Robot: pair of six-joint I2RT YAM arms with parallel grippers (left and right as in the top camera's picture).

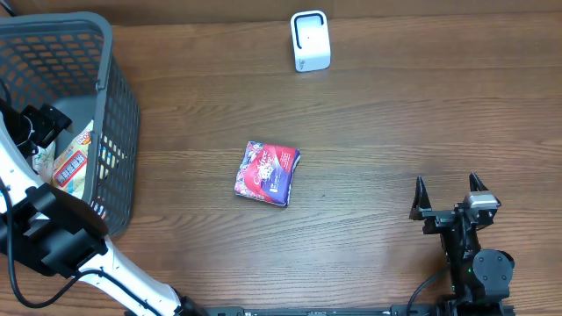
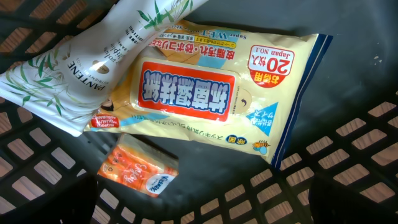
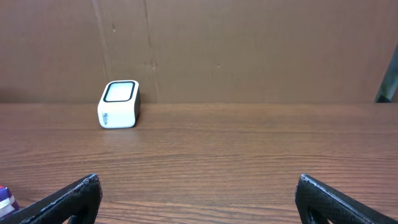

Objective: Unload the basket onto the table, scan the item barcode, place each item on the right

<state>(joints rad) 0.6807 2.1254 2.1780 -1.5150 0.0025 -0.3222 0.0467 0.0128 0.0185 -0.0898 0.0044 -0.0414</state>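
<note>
Red packet (image 1: 267, 173) flat at the middle of the desk (image 1: 395, 114), white scanner (image 1: 310, 40) upright near the far edge, grey basket (image 1: 120, 114) at the far-left corner holding a yellow wipes pack (image 2: 205, 93), an orange tissue packet (image 2: 138, 167) and a white pouch (image 2: 93, 56), left jaws wide apart above these, right jaws apart, empty, near the near-right corner.

Even, soft light falls on a dark-grained wooden table (image 1: 395, 114) that stretches ahead of the right pincer (image 1: 446, 184) and away to both its sides. Beyond the table's far edge, straight ahead of the pincer, rises a plain brown wall (image 3: 249, 50), with faint vertical seams (image 3: 147, 50) ahead to the left. A dark strip (image 3: 388, 81) far right cannot be made out.
</note>
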